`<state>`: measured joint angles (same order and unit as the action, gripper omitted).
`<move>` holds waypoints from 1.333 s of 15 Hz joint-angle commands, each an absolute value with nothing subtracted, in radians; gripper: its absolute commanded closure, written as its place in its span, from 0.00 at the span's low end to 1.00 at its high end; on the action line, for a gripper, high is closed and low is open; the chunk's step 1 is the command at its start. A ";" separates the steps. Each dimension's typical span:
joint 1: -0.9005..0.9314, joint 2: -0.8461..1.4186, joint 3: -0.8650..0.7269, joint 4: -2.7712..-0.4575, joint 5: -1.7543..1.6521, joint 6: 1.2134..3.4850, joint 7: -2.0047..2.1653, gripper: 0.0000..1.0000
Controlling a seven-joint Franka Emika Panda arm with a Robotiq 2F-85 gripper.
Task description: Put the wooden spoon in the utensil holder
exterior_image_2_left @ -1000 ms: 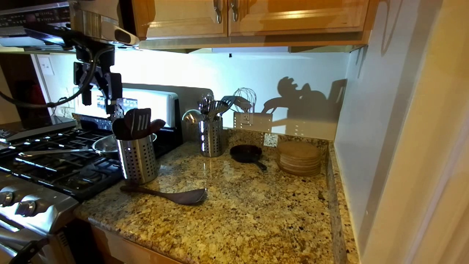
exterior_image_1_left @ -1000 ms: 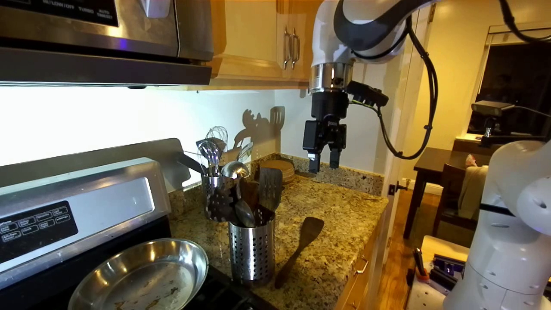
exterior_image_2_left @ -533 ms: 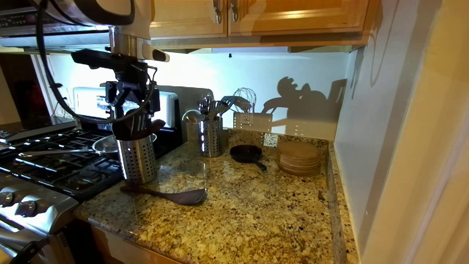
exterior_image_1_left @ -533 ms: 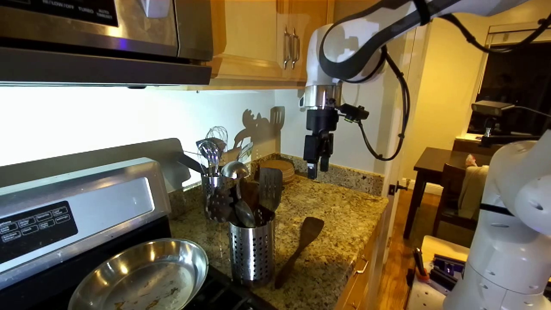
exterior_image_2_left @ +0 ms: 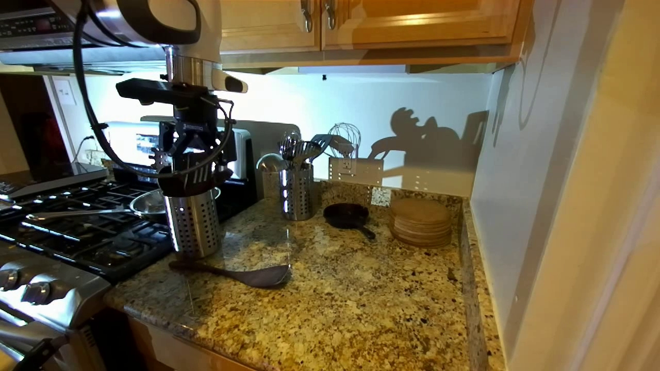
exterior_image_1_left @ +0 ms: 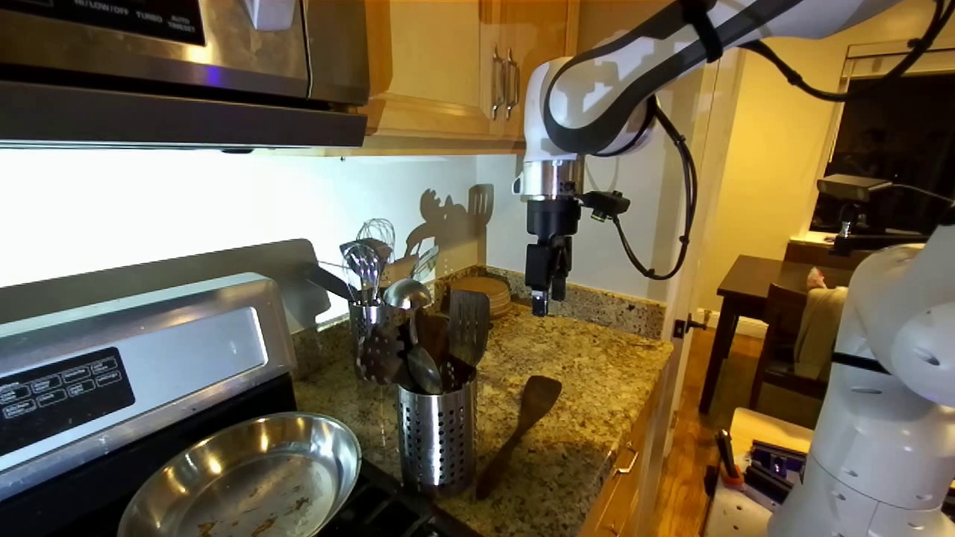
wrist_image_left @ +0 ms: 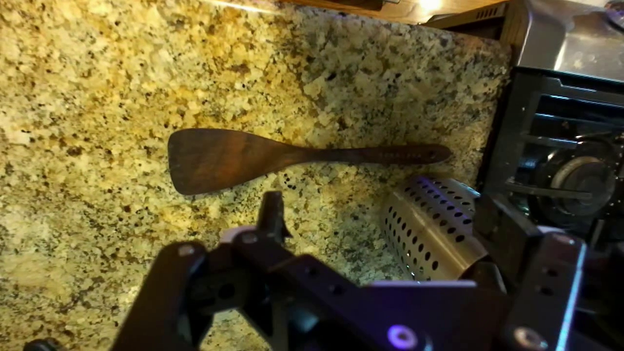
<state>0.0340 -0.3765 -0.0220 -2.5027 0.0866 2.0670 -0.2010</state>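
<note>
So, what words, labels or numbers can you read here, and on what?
"HI/LOW/OFF": on the microwave
"TURBO": microwave
"AUTO": microwave; line beneath blurred
"ROBOTIQ", probably, faint: on the hand
Too small or blurred: lettering on the wooden spoon and stove panel, any other markings.

In an exterior view, we find the spatula (exterior_image_2_left: 258, 277) on the counter (exterior_image_2_left: 356, 314) just before the utensil holder (exterior_image_2_left: 193, 224), the stove (exterior_image_2_left: 64, 281) left of that holder, another holder (exterior_image_2_left: 297, 196) behind and right of it, a skillet (exterior_image_2_left: 344, 216) and stacked discs (exterior_image_2_left: 420, 224) farther right.
</note>
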 commanded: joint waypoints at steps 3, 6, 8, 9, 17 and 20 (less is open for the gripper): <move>0.038 -0.376 -0.025 -2.501 0.085 2.065 -0.199 0.00; 0.028 -0.364 -0.039 -2.526 0.060 2.130 -0.246 0.00; 0.014 -0.342 -0.057 -2.540 0.047 2.182 -0.280 0.00; 0.008 -0.324 -0.074 -2.547 0.053 2.211 -0.304 0.00; -0.049 -0.120 -0.138 -2.558 0.064 2.431 -0.340 0.00; -0.065 -0.068 -0.136 -2.559 0.063 2.481 -0.337 0.00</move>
